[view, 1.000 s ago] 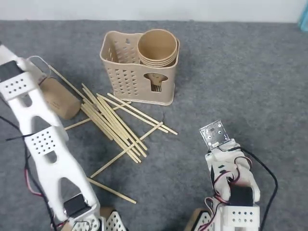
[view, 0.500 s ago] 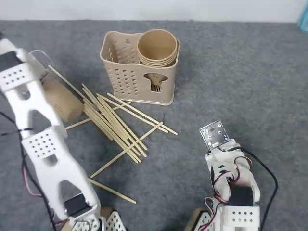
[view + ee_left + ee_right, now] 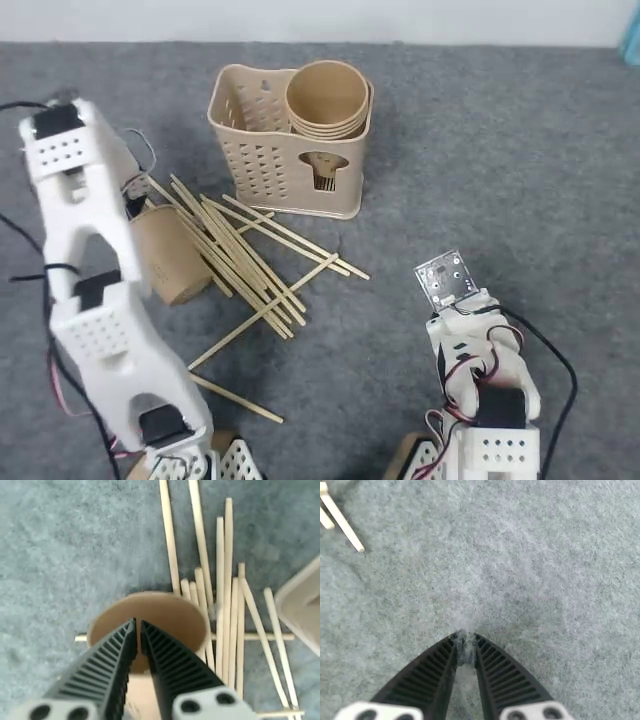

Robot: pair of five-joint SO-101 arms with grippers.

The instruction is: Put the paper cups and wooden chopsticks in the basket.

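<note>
Paper cup (image 3: 175,257) | wrist view: left gripper (image 3: 138,623) clamps rim | right gripper (image 3: 465,636) closed

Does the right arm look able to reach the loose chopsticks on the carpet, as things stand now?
Probably yes. The right gripper is shut and empty over bare carpet, and nothing lies between it and the chopsticks. It would need to open first.

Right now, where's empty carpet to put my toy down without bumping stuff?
The biggest bare patch of carpet lies beyond the right arm, on the side of the basket away from the chopsticks. A smaller one sits between the chopsticks and that arm. It's crowded by the left gripper, clamped on the paper cup beside the chopstick pile.
</note>
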